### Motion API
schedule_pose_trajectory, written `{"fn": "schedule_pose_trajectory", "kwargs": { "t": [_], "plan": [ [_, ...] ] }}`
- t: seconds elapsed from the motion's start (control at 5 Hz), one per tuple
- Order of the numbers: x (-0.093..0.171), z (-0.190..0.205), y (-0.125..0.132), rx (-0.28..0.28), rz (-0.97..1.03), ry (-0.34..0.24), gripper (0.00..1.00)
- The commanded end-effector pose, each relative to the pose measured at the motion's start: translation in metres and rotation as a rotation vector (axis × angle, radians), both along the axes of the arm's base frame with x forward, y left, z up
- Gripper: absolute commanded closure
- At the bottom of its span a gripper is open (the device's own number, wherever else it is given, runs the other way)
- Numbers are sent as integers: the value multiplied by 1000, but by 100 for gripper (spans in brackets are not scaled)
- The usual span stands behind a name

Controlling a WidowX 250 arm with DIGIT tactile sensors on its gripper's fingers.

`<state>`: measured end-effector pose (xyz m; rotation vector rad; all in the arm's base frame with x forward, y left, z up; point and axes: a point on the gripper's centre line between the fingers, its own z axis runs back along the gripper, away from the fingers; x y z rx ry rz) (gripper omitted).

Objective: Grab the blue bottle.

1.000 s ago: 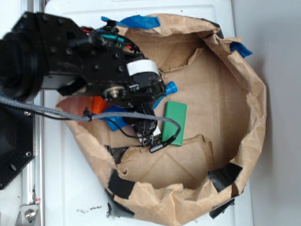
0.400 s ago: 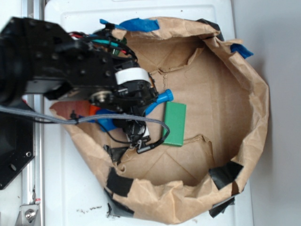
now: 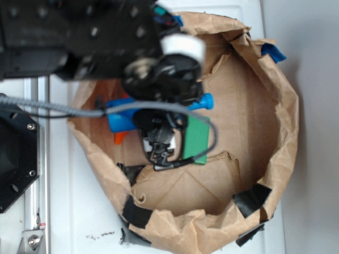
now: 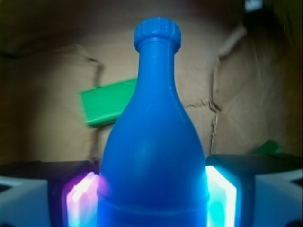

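Observation:
The blue bottle (image 4: 151, 142) fills the wrist view, neck and cap pointing away. Its body sits between my two lit fingers (image 4: 83, 198), which press on both of its sides. My gripper (image 4: 151, 194) is shut on the bottle. In the exterior view the bottle (image 3: 205, 101) lies level under the black arm, cap to the right and base (image 3: 119, 120) to the left, held over the floor of the paper bag. The arm hides its middle and the fingers there.
The torn brown paper bag (image 3: 286, 121) rings the work area with raised walls. A flat green block (image 3: 197, 138) lies on its floor, also in the wrist view (image 4: 106, 106). An orange carrot (image 3: 119, 137) peeks out below the bottle's base. Black tape (image 3: 251, 198) patches the rim.
The arm has risen toward the camera, carrying the blue bottle. The cap now appears farther right in the exterior view, past the green block's top edge. More of the carrot shows.

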<state>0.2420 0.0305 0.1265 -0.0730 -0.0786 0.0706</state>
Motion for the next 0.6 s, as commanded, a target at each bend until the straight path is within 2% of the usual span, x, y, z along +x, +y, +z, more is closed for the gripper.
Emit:
{"fn": "schedule_pose_trajectory", "kwargs": {
  "t": [0.0, 0.4],
  "plan": [
    [6, 80, 6, 4, -117, -70, 100],
    [4, 81, 8, 22, -121, -83, 100]
  ]
}}
